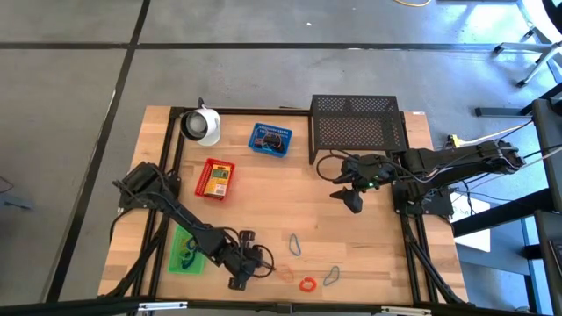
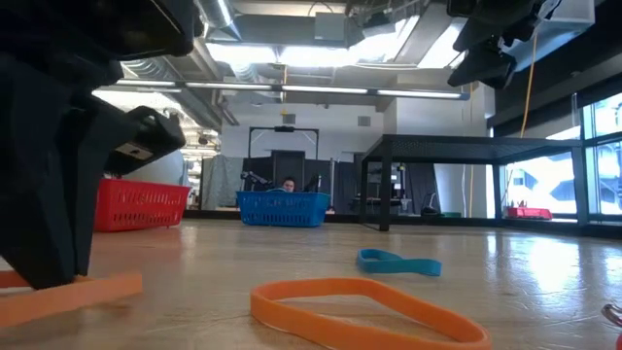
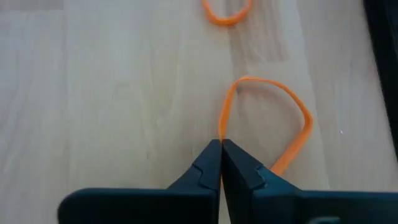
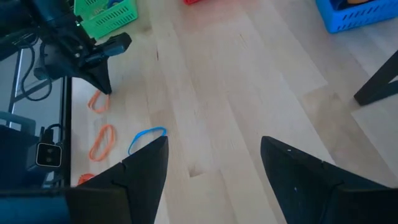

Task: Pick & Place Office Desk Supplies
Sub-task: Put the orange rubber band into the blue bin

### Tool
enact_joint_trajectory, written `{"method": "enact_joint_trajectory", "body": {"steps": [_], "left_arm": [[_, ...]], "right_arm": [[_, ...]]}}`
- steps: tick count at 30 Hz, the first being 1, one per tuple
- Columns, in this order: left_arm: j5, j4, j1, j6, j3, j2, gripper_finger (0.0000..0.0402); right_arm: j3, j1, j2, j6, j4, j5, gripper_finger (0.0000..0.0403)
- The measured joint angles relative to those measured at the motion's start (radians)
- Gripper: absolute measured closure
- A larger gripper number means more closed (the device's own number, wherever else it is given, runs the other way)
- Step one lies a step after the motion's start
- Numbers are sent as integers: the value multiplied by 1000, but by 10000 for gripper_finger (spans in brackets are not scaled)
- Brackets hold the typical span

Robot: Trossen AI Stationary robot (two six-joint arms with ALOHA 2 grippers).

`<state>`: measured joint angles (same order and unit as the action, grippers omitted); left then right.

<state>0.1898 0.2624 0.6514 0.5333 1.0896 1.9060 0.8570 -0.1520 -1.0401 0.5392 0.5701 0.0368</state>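
Observation:
My left gripper (image 3: 221,144) is down at the table near its front edge, shut on an orange band loop (image 3: 273,106). In the right wrist view the same gripper (image 4: 102,84) stands over that band (image 4: 96,102). A second orange band (image 4: 102,142) and a blue band (image 4: 147,138) lie flat on the wood beside it. A green tray (image 1: 184,250) sits just left of my left arm; a red tray (image 1: 215,178) and a blue tray (image 1: 270,139) stand farther back. My right gripper (image 4: 214,155) hangs open above the table's right half, holding nothing. My left gripper pinches one side of the orange band's loop (image 3: 222,127) between its two fingertips. The fingers come from above, slanting toward the table's near right. The rest of the loop lies flat on the table beyond the fingers.
A black mesh rack (image 1: 356,127) stands at the back right, and a white round cup (image 1: 202,125) at the back left. A red band (image 1: 307,283) and a grey loop (image 1: 332,276) lie near the front edge. Bare wood lies between the trays and the bands.

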Motion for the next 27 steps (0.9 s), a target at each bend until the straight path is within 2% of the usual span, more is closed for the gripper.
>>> {"method": "enact_joint_trajectory", "body": {"steps": [7, 12, 19, 27], "left_arm": [[286, 4, -15, 104, 0, -140, 400], [488, 2, -50, 74, -1, -248, 400], [683, -4, -112, 46, 0, -351, 400], [835, -6, -146, 47, 0, -373, 400]], "right_arm": [[0, 0, 0, 1, 0, 0, 144], [0, 0, 0, 1, -1, 0, 144], [0, 0, 0, 3, -2, 0, 144], [0, 0, 0, 2, -4, 0, 144]]}}
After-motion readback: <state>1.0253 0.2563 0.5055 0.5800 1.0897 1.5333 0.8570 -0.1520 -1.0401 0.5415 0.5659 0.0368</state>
